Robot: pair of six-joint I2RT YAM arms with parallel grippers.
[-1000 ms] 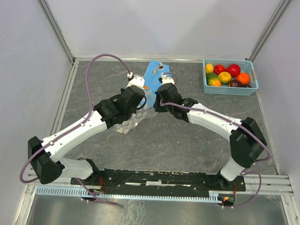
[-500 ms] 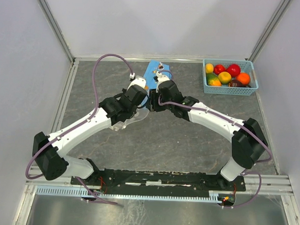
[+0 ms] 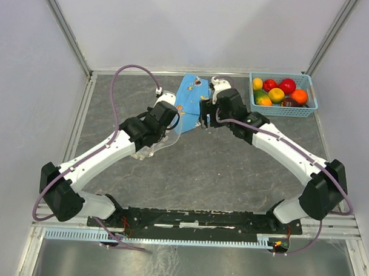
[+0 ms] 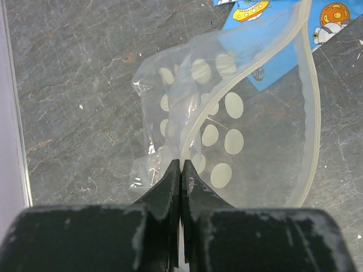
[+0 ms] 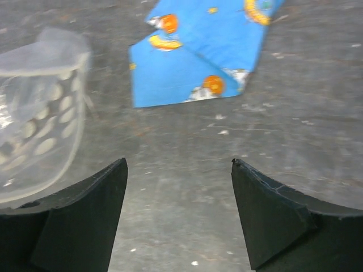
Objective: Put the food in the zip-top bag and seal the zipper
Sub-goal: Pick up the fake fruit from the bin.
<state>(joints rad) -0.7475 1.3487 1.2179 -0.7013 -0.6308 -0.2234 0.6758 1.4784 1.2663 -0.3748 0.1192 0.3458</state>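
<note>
The zip-top bag (image 4: 218,133), clear with white polka dots, hangs floppy from my left gripper above the grey table with its mouth gaping. My left gripper (image 4: 180,163) is shut on the bag's rim, right where the whitish zipper (image 4: 249,68) starts. In the top view that left gripper (image 3: 171,126) sits over the bag (image 3: 167,142). My right gripper (image 5: 178,164) stands open and empty over bare table, with the bag (image 5: 39,119) off to its left. From above, the right gripper (image 3: 203,119) is just right of the bag. The food (image 3: 277,91) lies in the basket.
A light-blue mesh basket (image 3: 282,113) stands at the back right corner. A flat blue wrapper with orange prints (image 3: 189,99) lies behind the bag and ahead of the right gripper, where the wrapper (image 5: 198,56) shows wide. Walls enclose the table on three sides.
My right gripper has opened, let go of the bag and drawn away to the right and back. The left gripper stays shut on the bag, which has shifted slightly.
</note>
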